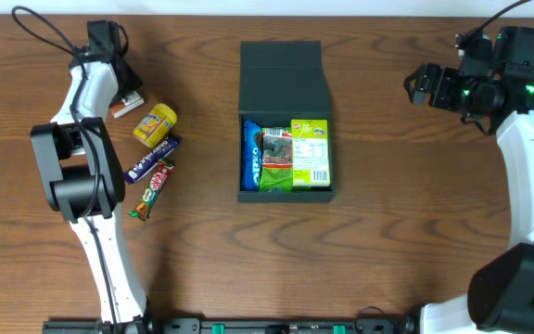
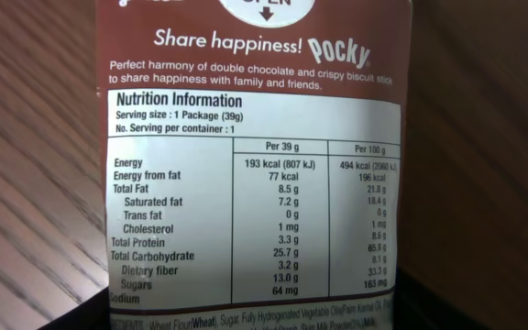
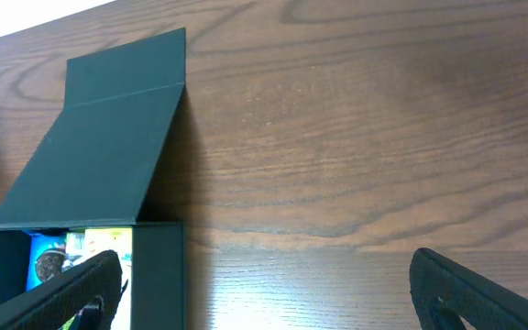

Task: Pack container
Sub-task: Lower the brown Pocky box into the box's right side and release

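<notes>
Jaws, right: spread wide with nothing between them. Both dark fingers (image 3: 484,293) of the right gripper (image 3: 264,298) are cut off by the bottom edge of the right wrist view, and the gripper hangs over bare table (image 1: 387,232), well apart from the container.

Jaws, left: cannot tell. The left wrist view is filled by the back of a Pocky packet (image 2: 255,183), its nutrition panel towards the lens and its top and bottom cropped, and only dark fingertips show at the bottom, either side of it. From overhead that packet is a small brown-and-white sliver right at the tip of the left gripper (image 1: 128,96); whether it is gripped cannot be made out.

Container (image 1: 286,139): one, dark teal-black, at the table's middle. Its lid (image 1: 284,70) is swung open and lies back on the far side. In the right wrist view its near part is cropped and partly hidden by a finger.

Contents, three packets seen:
- one blue packet (image 1: 251,160) against the left wall
- one green packet with a white label (image 1: 310,153) at the right
- one silvery-red packet (image 1: 276,147) between them, print unreadable

Loose snacks beside the left arm, three:
- one yellow tub (image 1: 156,123)
- one dark blue bar (image 1: 153,158)
- one red-and-green bar (image 1: 153,186)
</notes>
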`<action>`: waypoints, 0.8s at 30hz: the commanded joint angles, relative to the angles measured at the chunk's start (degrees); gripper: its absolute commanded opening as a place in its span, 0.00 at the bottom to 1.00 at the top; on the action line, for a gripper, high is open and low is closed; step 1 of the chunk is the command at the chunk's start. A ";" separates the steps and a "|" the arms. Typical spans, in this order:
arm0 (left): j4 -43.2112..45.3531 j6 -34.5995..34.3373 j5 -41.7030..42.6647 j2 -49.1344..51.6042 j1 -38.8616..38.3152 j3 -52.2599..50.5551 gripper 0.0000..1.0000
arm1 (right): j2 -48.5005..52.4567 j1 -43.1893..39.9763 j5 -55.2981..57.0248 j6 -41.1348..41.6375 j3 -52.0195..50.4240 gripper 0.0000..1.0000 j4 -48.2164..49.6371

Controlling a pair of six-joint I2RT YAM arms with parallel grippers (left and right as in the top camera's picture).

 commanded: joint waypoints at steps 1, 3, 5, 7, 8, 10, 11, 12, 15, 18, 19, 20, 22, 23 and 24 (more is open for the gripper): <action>-1.73 2.32 -0.26 0.57 0.04 6.36 0.66 | -1.09 -0.46 -0.28 0.59 0.72 0.99 0.20; -3.65 3.23 -0.22 0.57 -0.35 10.25 0.66 | -1.09 -0.46 0.13 0.85 0.72 0.99 0.96; -6.25 4.98 -0.22 0.57 -1.46 15.23 0.66 | -1.09 -0.92 0.28 0.85 0.72 0.99 1.97; -8.74 6.27 -0.22 0.57 -2.82 18.93 0.67 | -1.09 -1.55 1.03 0.92 0.72 0.99 2.29; -9.88 6.80 -0.20 0.57 -3.56 20.50 0.67 | -1.09 -1.84 1.68 1.05 0.72 0.99 2.29; -12.41 7.08 0.00 0.57 -5.64 23.89 0.67 | -1.09 -2.67 2.93 1.03 0.72 0.99 2.27; -13.51 7.08 0.31 0.50 -6.71 25.14 0.67 | -1.09 -3.10 3.10 1.03 0.72 0.99 2.27; -14.43 7.06 0.59 0.50 -7.72 26.10 0.67 | -1.09 -3.69 3.08 1.03 0.72 0.99 2.29; -16.94 7.02 2.10 0.48 -11.52 28.30 0.67 | -1.09 -5.75 3.08 1.01 0.72 0.99 2.27; -19.37 6.16 5.99 0.31 -16.00 28.89 0.67 | -1.09 -7.96 3.08 0.98 0.72 0.99 2.12; -20.48 5.33 7.02 0.17 -17.64 28.89 0.67 | -1.09 -8.76 3.08 0.98 0.72 0.99 2.05; -21.57 5.11 7.52 0.04 -19.34 28.89 0.66 | -1.09 -9.60 3.08 0.96 0.72 0.99 2.01; -23.47 5.14 7.45 -0.17 -22.03 28.89 0.66 | -1.09 -10.73 3.08 0.02 0.72 0.99 2.03; -24.92 5.16 7.48 -0.26 -23.91 28.89 0.65 | -1.09 -11.21 3.08 -0.94 0.72 0.99 2.05; -25.92 5.16 7.39 -0.28 -25.22 28.89 0.65 | -1.09 -11.54 3.08 -1.60 0.72 0.99 2.05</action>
